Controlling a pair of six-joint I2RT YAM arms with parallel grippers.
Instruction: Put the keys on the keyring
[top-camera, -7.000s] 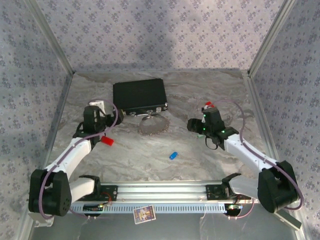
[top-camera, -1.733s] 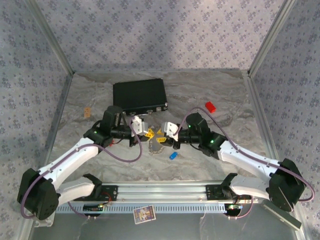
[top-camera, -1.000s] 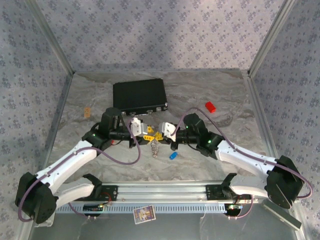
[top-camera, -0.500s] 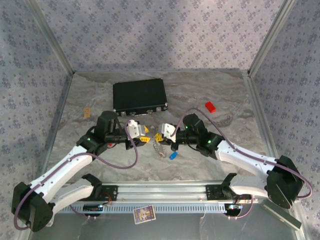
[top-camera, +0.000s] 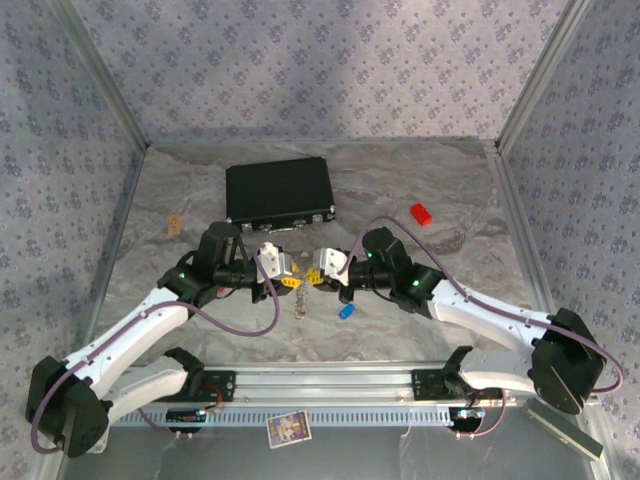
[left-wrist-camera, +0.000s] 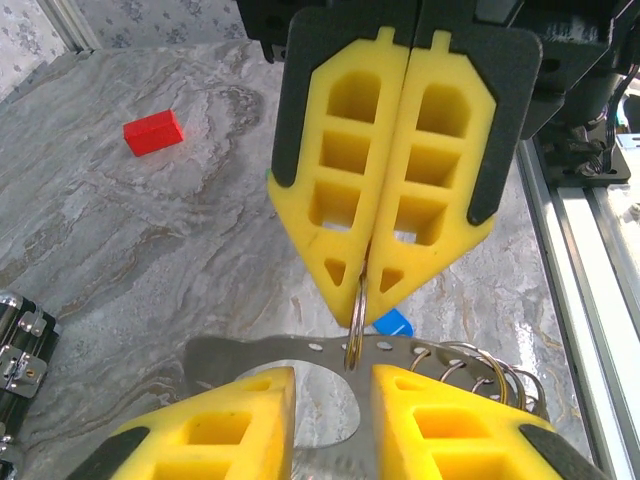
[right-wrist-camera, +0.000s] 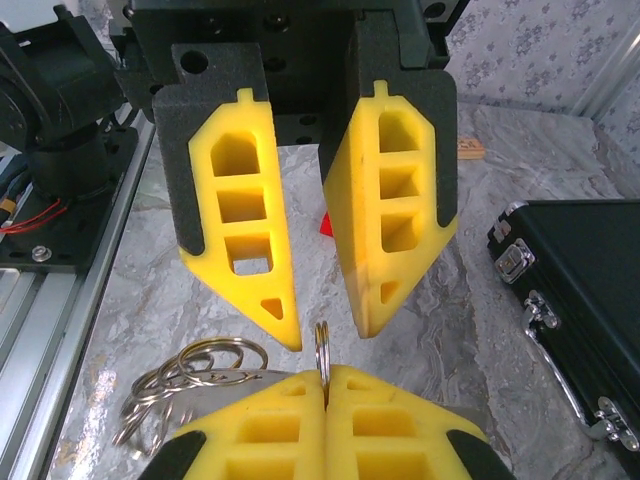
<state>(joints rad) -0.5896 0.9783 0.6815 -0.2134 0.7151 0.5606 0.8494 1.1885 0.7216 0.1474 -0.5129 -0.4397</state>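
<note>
At the near edge of the worktop (top-camera: 420, 300) runs the aluminium rail (top-camera: 320, 385) that carries both arms, with a small printed card (top-camera: 289, 428) lying against its near side. A little way in, just right of the middle, a small blue object (top-camera: 347, 311) lies flat on the marbled surface, touching nothing.

Just beyond it my two hands meet tip to tip over the middle of the worktop. The right hand (top-camera: 313, 274) is fully closed. Its yellow pads pinch a thin metal split ring of the keyring (top-camera: 300, 297), and the rest of the keyring hangs below the fingertips.

From the left wrist camera that ring stands edge-on in the right hand (left-wrist-camera: 365, 290) and seems to pass through a hole in the keyring (left-wrist-camera: 300, 350) — a grey perforated strip with a bunch of further rings at one end. The blue object (left-wrist-camera: 393, 322) shows on the worktop behind it.

My left hand (top-camera: 291, 281) is partly open — pads apart, tips just short of the pinched ring, gripping nothing I can see.

Farther back, a tan scrap (top-camera: 175, 224) lies near the left edge and a red block (top-camera: 421, 213) sits right of the middle. Left of the middle, toward the far edge, rests a closed black case (top-camera: 279, 191).
</note>
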